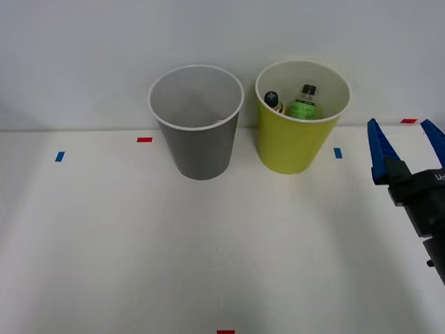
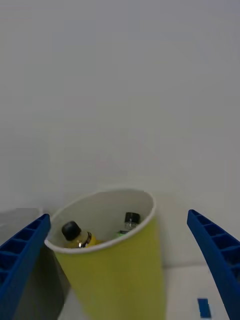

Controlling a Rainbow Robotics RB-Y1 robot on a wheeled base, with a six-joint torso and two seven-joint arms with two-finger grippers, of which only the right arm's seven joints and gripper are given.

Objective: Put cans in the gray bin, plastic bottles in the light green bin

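Both plastic bottles stand inside the light green bin, just right of the gray bin. Right claw, wide and empty, hangs right of it. Bottle sorting appears complete; next, any cans.

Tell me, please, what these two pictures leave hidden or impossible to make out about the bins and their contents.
- The gray bin: in the front view its floor is hidden by its own wall, so whether any can lies inside cannot be told.
- The plastic bottles in the light green bin: their lower bodies are hidden behind the bin's rim in both views.
- The right pincer, open: its arm is cut off by the front view's right edge.
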